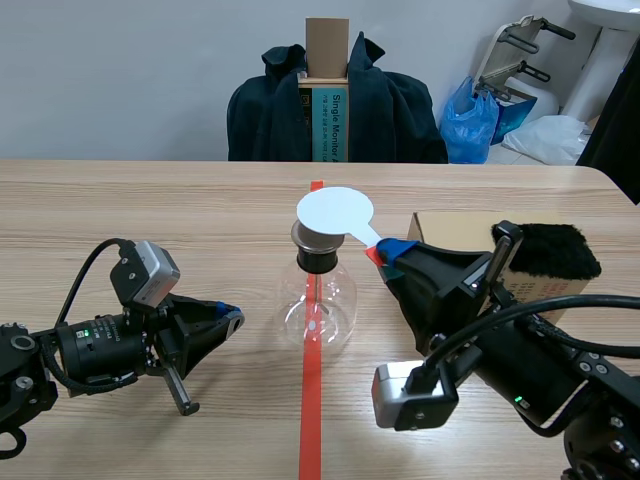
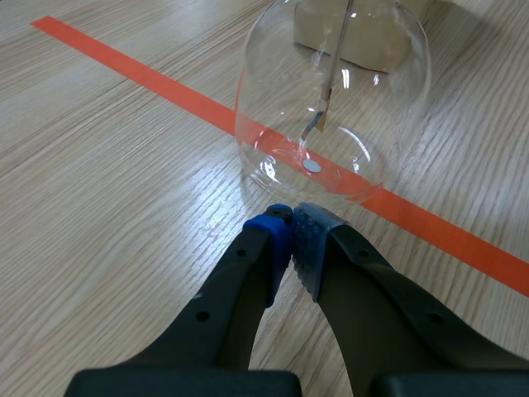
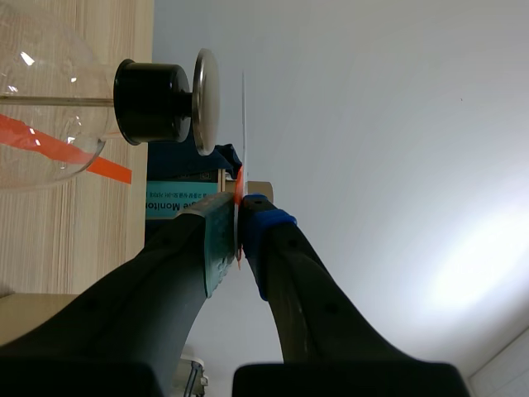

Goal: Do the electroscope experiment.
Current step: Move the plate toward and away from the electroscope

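The electroscope is a clear glass flask [image 1: 318, 305] on the red tape line, with a black stopper [image 1: 320, 258] and a metal disc [image 1: 318, 236] on top. My right gripper [image 1: 388, 252] is shut on the orange-ended handle of a round white paddle [image 1: 335, 211], which hovers flat over the metal disc. In the right wrist view the paddle [image 3: 243, 124] appears edge-on, a small gap from the disc [image 3: 205, 101]. My left gripper [image 1: 232, 315] is shut on nothing, low over the table left of the flask [image 2: 331, 99]. Thin foil leaves [image 2: 318, 120] hang inside the flask.
A cardboard box [image 1: 450, 228] lies right of the flask, behind my right arm, with a black furry pad [image 1: 550, 250] on it. A chair draped with a dark jacket [image 1: 335, 110] stands across the table. Blue bags [image 1: 480, 120] sit beyond the far right edge.
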Robot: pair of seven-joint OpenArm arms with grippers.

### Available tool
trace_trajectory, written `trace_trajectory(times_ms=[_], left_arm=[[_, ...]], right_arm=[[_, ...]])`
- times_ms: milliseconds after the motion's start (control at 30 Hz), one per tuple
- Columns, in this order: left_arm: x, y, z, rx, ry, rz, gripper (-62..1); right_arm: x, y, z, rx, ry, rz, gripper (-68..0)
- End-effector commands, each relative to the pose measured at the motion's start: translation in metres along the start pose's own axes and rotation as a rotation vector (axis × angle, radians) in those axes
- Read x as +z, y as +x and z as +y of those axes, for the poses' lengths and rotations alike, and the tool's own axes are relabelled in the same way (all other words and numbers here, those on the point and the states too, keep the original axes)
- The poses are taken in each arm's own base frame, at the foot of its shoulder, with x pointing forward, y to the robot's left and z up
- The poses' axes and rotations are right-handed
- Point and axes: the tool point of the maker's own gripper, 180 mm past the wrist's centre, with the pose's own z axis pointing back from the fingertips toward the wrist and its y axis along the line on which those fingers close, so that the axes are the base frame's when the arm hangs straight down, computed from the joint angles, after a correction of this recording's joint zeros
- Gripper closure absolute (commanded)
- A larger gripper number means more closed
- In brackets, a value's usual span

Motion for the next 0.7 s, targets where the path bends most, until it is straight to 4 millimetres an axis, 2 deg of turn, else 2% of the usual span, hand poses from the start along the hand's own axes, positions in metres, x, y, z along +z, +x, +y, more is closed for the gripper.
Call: trace_trajectory(times_ms=[0, 333, 667], left_arm=[[-0.003, 0.013, 0.002, -0.006, 0.002, -0.046, -1.9], [-0.003, 0.013, 0.002, -0.006, 0.002, -0.046, -1.9], [-0.003, 0.013, 0.002, -0.006, 0.002, -0.046, -1.9]], right_arm=[[-0.001, -0.003, -0.012, 0.023, -0.032, -0.007, -0.8], [-0.001, -0.011, -0.012, 0.023, -0.032, 0.035, -0.8], [0.004, -0.047, -0.013, 0.019, -0.034, 0.235, -0.8]])
